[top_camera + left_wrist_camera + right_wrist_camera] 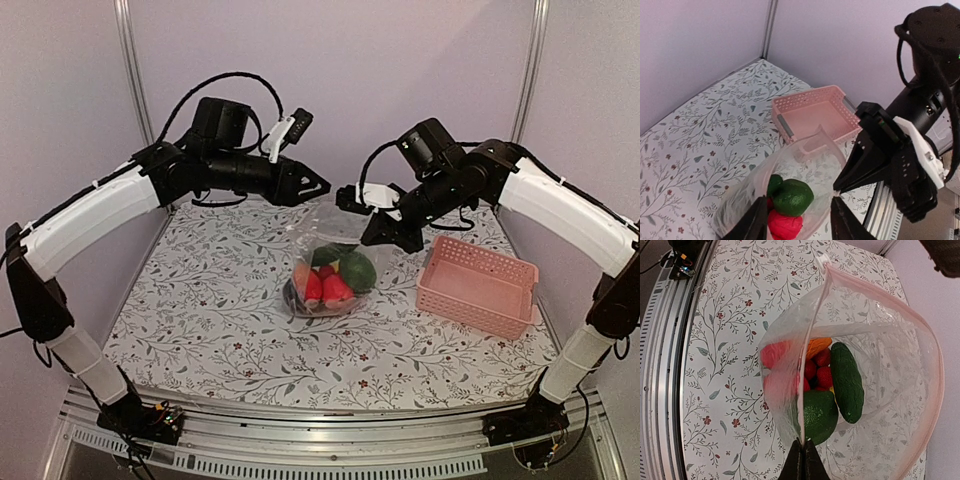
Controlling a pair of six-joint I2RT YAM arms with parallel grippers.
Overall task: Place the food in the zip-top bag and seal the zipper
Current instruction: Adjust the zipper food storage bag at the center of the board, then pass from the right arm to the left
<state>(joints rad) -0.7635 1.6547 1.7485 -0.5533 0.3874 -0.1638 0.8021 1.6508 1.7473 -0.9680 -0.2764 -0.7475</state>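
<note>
The clear zip-top bag (333, 260) stands in the middle of the table with its mouth wide open. Inside lie the food pieces: a long green cucumber (846, 382), a round green fruit (820, 412), red pieces (822, 372) and an orange piece (818, 345). My right gripper (802, 447) is shut on the whitish-pink zipper (815, 330) at the bag's mouth edge and holds it up; it also shows in the top view (372, 236). My left gripper (796, 220) is open and empty above the bag's mouth (807, 160), left of the bag in the top view (320, 187).
An empty pink lattice basket (478, 284) stands to the right of the bag and shows in the left wrist view (815, 112). The floral tablecloth (210, 310) covers the table. Walls close the back and sides.
</note>
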